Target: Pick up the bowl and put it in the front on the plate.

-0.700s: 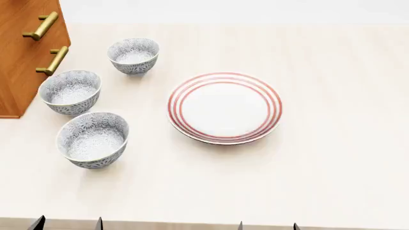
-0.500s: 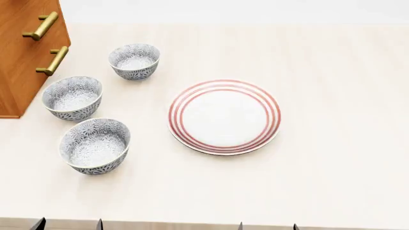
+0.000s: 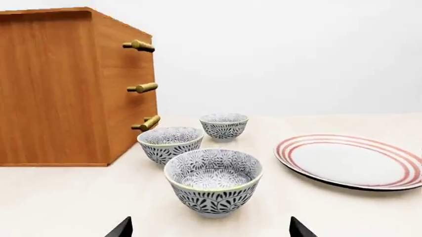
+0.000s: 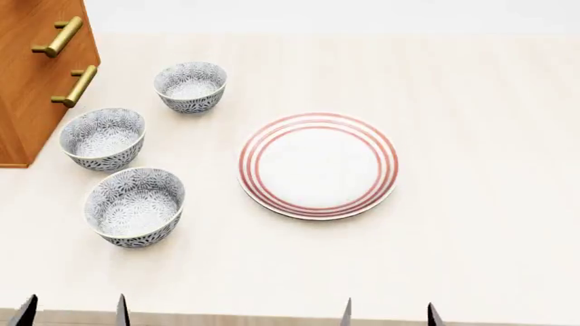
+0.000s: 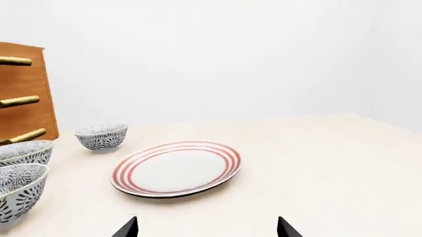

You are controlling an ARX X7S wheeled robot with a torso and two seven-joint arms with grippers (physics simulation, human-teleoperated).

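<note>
Bowl (image 4: 135, 206) upright on the table (image 4: 471, 102), nearest of three in a row along the left side; round, deep, white with dense grey-blue floral pattern inside and out; empty; untouched. Lies just ahead of the left gripper (image 4: 73, 314), slightly to its right in the head view, centred between the two dark tips in the left wrist view (image 3: 213, 180). Only the tips of that gripper seen, pointed and black, set wide apart with nothing between them; low at the near table edge. Right gripper (image 4: 388, 315) likewise at the near edge, tips parted and holding nothing; plate (image 4: 318, 165) ahead of it and a little left. Plate flat, round, white, glossy, with concentric red rings at the rim; to the right of the bowls, apart from all three, empty. Middle bowl (image 4: 102, 138) close behind the front one, not touching; far bowl (image 4: 190, 86) further back and nearer the plate. Wooden cabinet (image 4: 32, 75) at far left, orange-brown grain, brass bar handles (image 4: 73, 86). Table pale, smooth, faint wood grain.
</note>
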